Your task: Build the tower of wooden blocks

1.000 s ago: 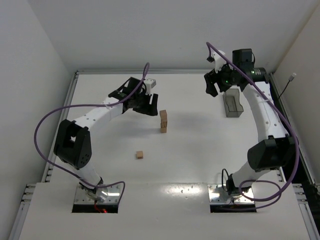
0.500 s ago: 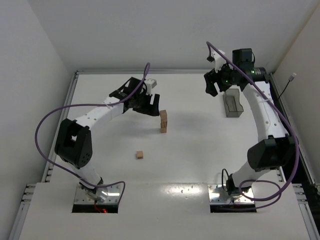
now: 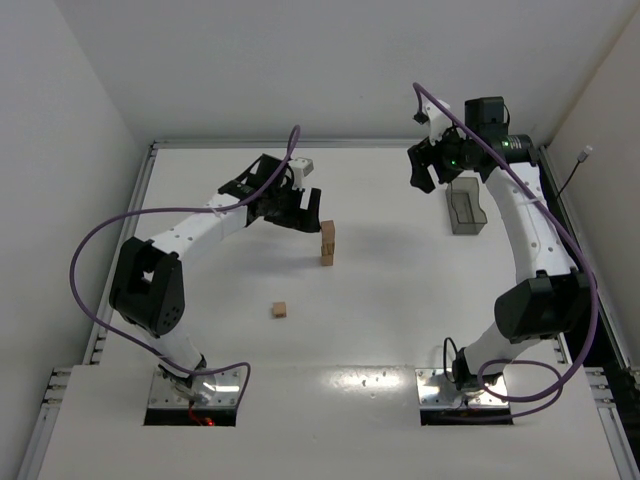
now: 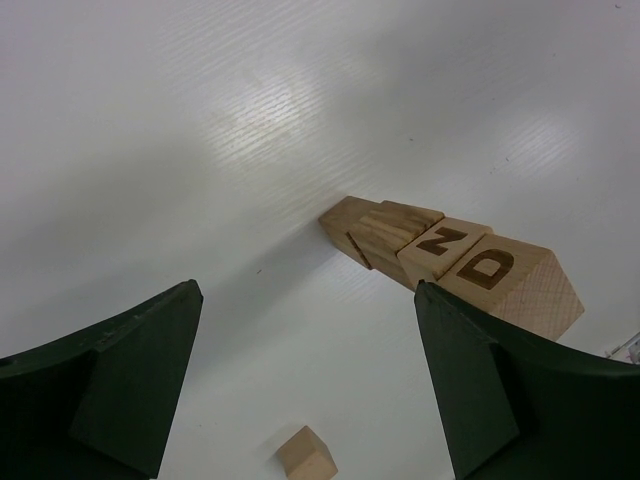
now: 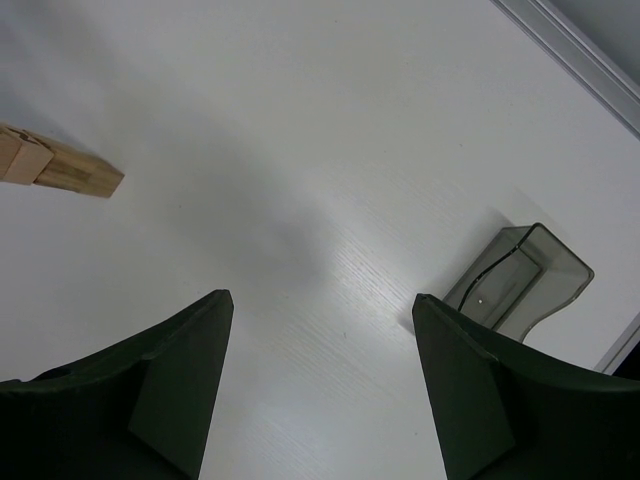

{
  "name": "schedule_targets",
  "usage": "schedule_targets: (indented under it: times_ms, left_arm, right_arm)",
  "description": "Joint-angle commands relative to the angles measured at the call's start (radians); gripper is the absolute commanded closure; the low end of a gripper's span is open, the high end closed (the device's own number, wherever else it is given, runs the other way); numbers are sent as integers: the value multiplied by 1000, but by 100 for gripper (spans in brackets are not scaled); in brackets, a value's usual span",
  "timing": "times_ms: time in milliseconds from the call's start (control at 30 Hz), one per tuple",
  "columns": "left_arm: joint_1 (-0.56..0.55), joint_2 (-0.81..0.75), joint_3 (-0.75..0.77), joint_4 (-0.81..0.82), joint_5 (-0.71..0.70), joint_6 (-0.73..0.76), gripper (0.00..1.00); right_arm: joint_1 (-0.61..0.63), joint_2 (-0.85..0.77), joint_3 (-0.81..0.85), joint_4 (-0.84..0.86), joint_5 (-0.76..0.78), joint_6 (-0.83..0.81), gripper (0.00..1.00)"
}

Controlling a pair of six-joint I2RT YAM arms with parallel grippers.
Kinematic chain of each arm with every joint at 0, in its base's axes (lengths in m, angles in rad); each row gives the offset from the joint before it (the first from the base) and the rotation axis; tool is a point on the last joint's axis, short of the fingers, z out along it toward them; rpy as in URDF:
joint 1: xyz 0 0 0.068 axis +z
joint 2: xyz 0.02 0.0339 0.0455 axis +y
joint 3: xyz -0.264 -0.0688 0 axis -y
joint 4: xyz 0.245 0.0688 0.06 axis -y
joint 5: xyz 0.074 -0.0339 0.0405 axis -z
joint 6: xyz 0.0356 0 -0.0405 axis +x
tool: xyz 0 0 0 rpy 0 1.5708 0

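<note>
The tower [image 3: 327, 243] is a one-cube-wide column of several light-brown wood blocks standing mid-table. In the left wrist view its top cube [image 4: 510, 280] bears a "D", and the cube under it a "Z". One loose wood block [image 3: 280, 310] lies alone nearer the bases, also seen in the left wrist view as a small cube [image 4: 307, 455]. My left gripper [image 3: 300, 208] hovers just left of the tower's top, open and empty [image 4: 307, 288], its right finger beside the top cube. My right gripper [image 3: 432, 168] hangs high at the back right, open and empty [image 5: 320, 298].
A dark grey translucent plastic box [image 3: 465, 208] stands at the back right, seen also in the right wrist view [image 5: 520, 275]. The tower [image 5: 60, 165] lies at the left edge of that view. White walls enclose the table on three sides.
The left gripper's jaws have spread wider beside the tower's top. The tower, loose block and right arm have not moved.
</note>
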State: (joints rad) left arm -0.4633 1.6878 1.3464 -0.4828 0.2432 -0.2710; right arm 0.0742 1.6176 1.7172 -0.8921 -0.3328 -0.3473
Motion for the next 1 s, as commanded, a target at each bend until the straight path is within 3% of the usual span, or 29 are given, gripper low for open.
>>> schedule_targets:
  times_ms: [0,467,667,767,833,967]
  left_arm:
    - [-8,-19,30,26,4,-5,15]
    - [-8,-50,-12,44,-61,-14,13]
    - [18,-155,-105,53,-117,-23,15]
    - [40,-235,-185,40,-82,28,17]
    - [40,-264,-214,9,5,140,19]
    - [28,-235,-155,-218,50,384,19]
  right_arm:
    - [-4,10,39,10,-31,16,31]
    - [-4,10,39,10,-31,16,31]
    - [-4,10,39,10,-31,16,31]
    - [-4,10,16,10,-31,16,31]
    - [-4,1,6,10,-31,7,30]
    - [6,-10,-13,-10,-31,-4,29]
